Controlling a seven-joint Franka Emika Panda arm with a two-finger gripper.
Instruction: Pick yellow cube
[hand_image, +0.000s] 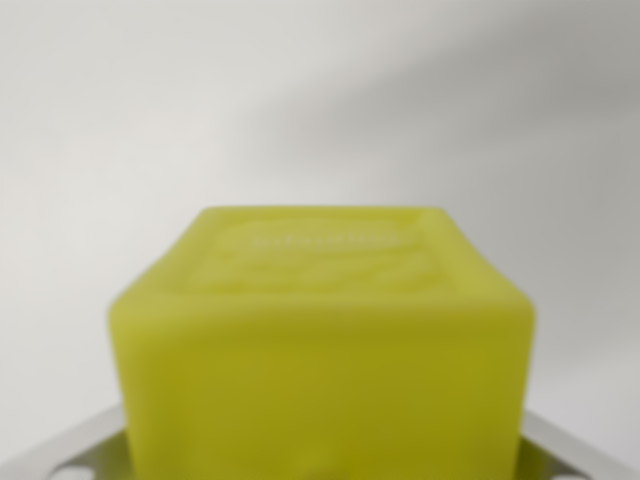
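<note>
Cube fills the lower middle of my wrist view, yellow, blurred from closeness, with a faint raised pattern on its top face. It sits right at my tool, whose pale grey fingers show only as slivers at the bottom corners, one at the wrist view's left and one at the wrist view's right, flanking the cube. I cannot tell whether my tool is pressing on the cube or merely standing around it. Beyond the cube lies a plain whitish surface with a soft shadow toward the upper right.
</note>
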